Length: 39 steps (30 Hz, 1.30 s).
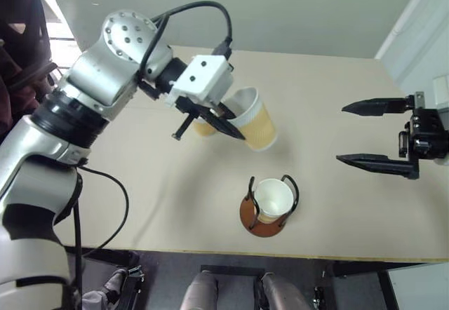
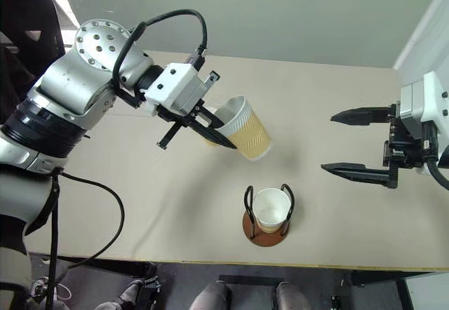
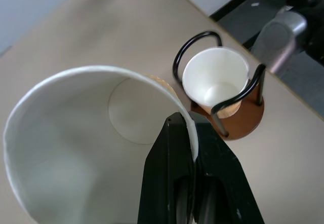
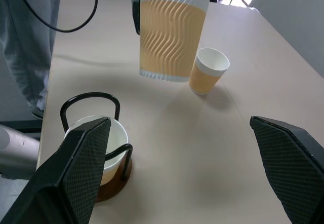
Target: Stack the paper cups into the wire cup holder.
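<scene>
Paper cup, left (image 1: 254, 119): pinched at its rim by left hand (image 1: 210, 119), tilted above the desk (image 1: 337, 99), likely for carrying holderward.
Third cup (image 4: 208, 70): stands on the desk behind.
Wire cup holder (image 1: 269, 205): near desk edge, one cup (image 1: 273, 198) seated.
Right hand (image 1: 375, 133): spread, empty, waiting aside.

One ribbed tan paper cup (image 2: 247, 136) hangs tilted above the table, its white rim pinched in my left jaws. A second cup (image 1: 272, 199) sits upright inside the wire cup holder (image 1: 266, 205), between its black loops on the rust-brown base. The third cup (image 4: 208, 70) stands upright on the table, well apart from the holder.
</scene>
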{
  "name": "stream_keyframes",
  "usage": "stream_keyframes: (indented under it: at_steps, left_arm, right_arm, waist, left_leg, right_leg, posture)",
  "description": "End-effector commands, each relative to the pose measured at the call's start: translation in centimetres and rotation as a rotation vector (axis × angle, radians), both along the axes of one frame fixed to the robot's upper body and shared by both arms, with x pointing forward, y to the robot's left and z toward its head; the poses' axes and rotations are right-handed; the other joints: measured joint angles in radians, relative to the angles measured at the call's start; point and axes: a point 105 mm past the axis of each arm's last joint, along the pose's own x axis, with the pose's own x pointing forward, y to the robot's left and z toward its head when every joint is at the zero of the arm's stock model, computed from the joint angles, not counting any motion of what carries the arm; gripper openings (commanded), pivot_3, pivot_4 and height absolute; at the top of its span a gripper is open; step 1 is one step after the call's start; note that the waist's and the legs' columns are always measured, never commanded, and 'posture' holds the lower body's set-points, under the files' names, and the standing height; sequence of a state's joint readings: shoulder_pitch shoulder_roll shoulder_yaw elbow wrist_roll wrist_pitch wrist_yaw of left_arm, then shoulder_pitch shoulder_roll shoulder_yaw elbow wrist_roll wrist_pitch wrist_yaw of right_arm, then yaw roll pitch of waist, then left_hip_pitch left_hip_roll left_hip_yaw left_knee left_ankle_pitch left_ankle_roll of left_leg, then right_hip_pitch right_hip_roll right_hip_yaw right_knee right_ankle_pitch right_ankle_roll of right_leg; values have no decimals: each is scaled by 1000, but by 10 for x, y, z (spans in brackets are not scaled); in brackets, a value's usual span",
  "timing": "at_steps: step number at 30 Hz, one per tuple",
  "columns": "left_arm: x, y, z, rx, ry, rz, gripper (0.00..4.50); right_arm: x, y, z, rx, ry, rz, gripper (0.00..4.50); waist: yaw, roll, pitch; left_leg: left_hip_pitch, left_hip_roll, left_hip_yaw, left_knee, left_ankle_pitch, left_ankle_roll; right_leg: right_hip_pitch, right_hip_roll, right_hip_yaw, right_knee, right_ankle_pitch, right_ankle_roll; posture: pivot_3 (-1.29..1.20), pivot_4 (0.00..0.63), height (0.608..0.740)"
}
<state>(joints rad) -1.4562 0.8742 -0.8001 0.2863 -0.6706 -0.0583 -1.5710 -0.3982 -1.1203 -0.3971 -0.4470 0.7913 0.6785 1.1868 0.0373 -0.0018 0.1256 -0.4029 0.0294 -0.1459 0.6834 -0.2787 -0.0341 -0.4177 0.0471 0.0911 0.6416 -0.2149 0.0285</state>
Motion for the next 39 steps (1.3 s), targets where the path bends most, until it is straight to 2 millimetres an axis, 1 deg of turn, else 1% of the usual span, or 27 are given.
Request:
stream_keyframes:
  at_steps: [1, 5, 7, 10, 13, 16, 19, 21, 23, 25, 28, 34, 39]
  left_arm:
    - [-9, -9, 14, -6, -30, -102, 16]
    - [-16, -20, 12, 15, -29, -171, 16]
    - [-20, -22, 9, 31, -27, -197, 16]
    - [-26, -19, -7, 81, 8, -226, 16]
    - [-30, -20, -14, 102, 30, -251, 16]
    - [-30, -26, -15, 113, 18, -272, 16]
    - [-32, -30, -17, 122, 15, -295, 16]
    - [-30, -32, -19, 127, 7, -297, 16]
    - [-25, -34, -25, 149, 3, -290, 16]
    - [-24, -34, -30, 165, 5, -291, 16]
    - [-27, -33, -31, 173, 11, -306, 16]
    - [-27, -32, -34, 195, 10, -312, 16]
    - [-26, -34, -43, 208, 16, -326, 16]
  right_arm:
    - [-7, -1, 13, -15, -66, -17, 4500]
    - [-8, -1, 12, -17, -68, -30, 4500]
    - [-8, -1, 12, -16, -70, -34, 4500]
    - [-8, -2, 11, -16, -76, -50, 4500]
    - [-8, -2, 9, -14, -80, -67, 4500]
    - [-10, -2, 8, -14, -85, -87, 4500]
    - [-13, -6, 8, -19, -83, -109, 4500]
    - [-15, -4, 7, -17, -86, -113, 4500]
    - [-17, -4, 8, -14, -91, -124, 4500]
    - [-18, -5, 7, -18, -90, -138, 4500]
    - [-19, -6, 7, -22, -90, -149, 4500]
    - [-19, -7, 7, -21, -95, -163, 4500]
    - [-20, -7, 7, -22, -106, -174, 4500]
  waist:
    - [3, 0, 0]
    - [3, 0, 0]
    - [2, 0, 0]
    - [1, 0, 0]
    - [1, 0, 0]
    - [3, 0, 0]
    - [4, 0, 0]
    - [3, 0, 0]
    - [3, 0, 0]
    - [3, 0, 0]
    - [2, 0, 0]
    - [2, 0, 0]
    - [3, 0, 0]
  left_leg:
    - [0, -1, 0, 1, 0, 0]
    - [-1, -1, 3, 2, -1, 2]
    - [0, -1, 6, 2, -2, 3]
    - [1, -1, 10, 2, -2, 4]
    - [1, -3, 14, 2, -3, 4]
    - [1, -6, 15, 6, -4, 6]
    - [-1, -6, 15, 12, -10, 14]
    - [-2, -6, 16, 16, -12, 15]
    - [-2, -6, 17, 16, -12, 16]
    - [-2, -6, 17, 17, -13, 16]
    - [-2, -6, 17, 16, -13, 16]
    - [-2, -7, 17, 16, -13, 16]
    - [-2, -7, 17, 16, -13, 16]
  right_leg:
    - [0, 0, 1, 0, 0, 1]
    - [0, 0, 3, 0, 0, 2]
    - [0, 0, 5, 0, 0, 3]
    - [0, 1, 11, 0, -1, 6]
    - [0, 1, 18, 0, -2, 10]
    - [0, -1, 21, 0, -3, 14]
    - [0, -1, 21, 0, -3, 15]
    - [0, -1, 22, 0, -3, 15]
    - [0, -2, 22, 0, -3, 16]
    - [1, -2, 22, 0, -3, 16]
    - [0, -2, 22, 1, -3, 16]
    - [0, -2, 23, 1, -3, 16]
    - [0, -2, 23, 1, -3, 17]
  posture:
    - [0, 150, 740]
    - [0, 150, 740]
    - [0, 150, 740]
    - [0, 150, 740]
    - [0, 150, 740]
    - [0, 150, 740]
    - [0, 150, 740]
    - [0, 150, 740]
    - [0, 150, 740]
    - [0, 150, 740]
    - [0, 150, 740]
    - [0, 150, 740]
    - [0, 150, 740]
